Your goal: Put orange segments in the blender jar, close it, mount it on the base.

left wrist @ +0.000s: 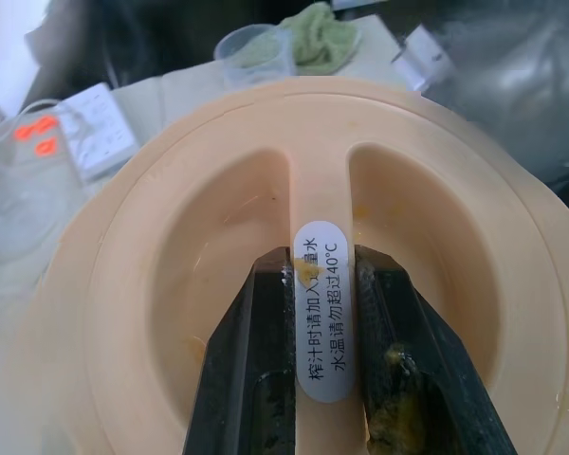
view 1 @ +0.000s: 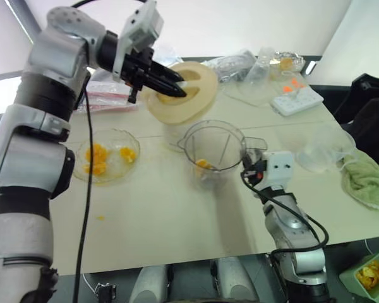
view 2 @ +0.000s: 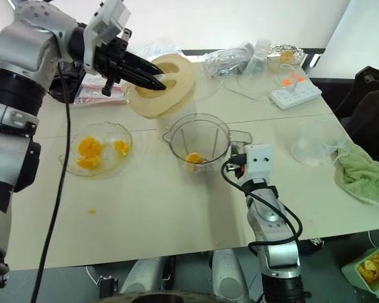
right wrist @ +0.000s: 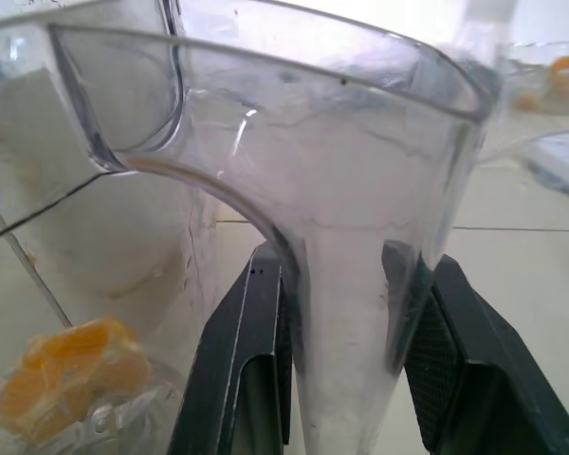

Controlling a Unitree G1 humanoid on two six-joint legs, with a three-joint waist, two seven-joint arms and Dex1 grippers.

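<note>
My left gripper (view 1: 180,88) is shut on the centre ridge of a round cream-yellow lid (view 1: 199,104), which hangs tilted in the air behind the blender jar (view 1: 215,148). In the left wrist view both fingers (left wrist: 266,351) pinch that ridge of the lid (left wrist: 171,237). The clear jar stands open on the table with an orange segment (view 1: 203,164) at its bottom. My right gripper (view 1: 247,165) is shut on the jar's handle (right wrist: 346,332). More orange segments (view 1: 98,158) lie in a glass bowl (view 1: 107,132) to the left. A whitish shape (view 1: 172,134) behind the jar may be the base.
A white power strip (view 1: 297,98) and plastic bags (view 1: 237,63) lie at the back right. A clear cup (view 1: 319,151) and a green cloth (view 1: 369,180) sit right of the jar. A bit of orange (view 1: 101,218) lies on the near table.
</note>
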